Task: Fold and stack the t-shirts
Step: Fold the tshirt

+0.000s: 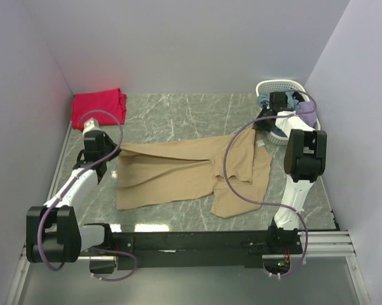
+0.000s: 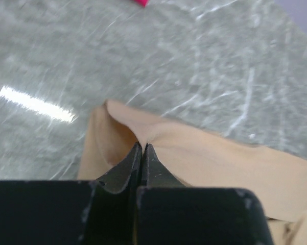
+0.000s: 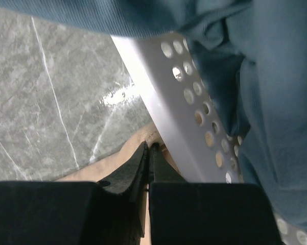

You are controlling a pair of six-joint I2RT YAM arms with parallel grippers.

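- Containers first: one white perforated basket (image 1: 272,85) sits at the far right corner of the worktop (image 1: 178,117), and it's loaded. There's blue cloth (image 3: 265,92) heaped inside, some of it spilling over the rim, and the top view shows a bit of lavender cloth (image 1: 309,114) at its right side.
- The count: one basket, two t-shirts out on the worktop, two tools in play.
- The red-pink t-shirt (image 1: 99,105) lies folded in the far left corner, against the wall and well apart from the basket.
- The tan t-shirt (image 1: 184,175) is spread across the middle of the worktop. It's rumpled, with its right part doubled over on itself and one flap reaching toward the near edge.
- Over to the left tool (image 2: 143,149): the fingers are pinched tight together right on the tan t-shirt's far left corner. The cloth rises into a small peak at the tips, so it's gripping that corner.
- A sliver of the red-pink t-shirt shows at the top edge of the left wrist view, away from the tool.
- Now the right tool (image 3: 149,150): its fingers are also closed to a hairline, with a nub of tan cloth caught at the tips. It holds the tan t-shirt's far right corner.
- That right grip sits just beside the basket's outer wall, with the blue cloth hanging over the wall above it.
- So the tan t-shirt runs between the two tools, one far corner in each.
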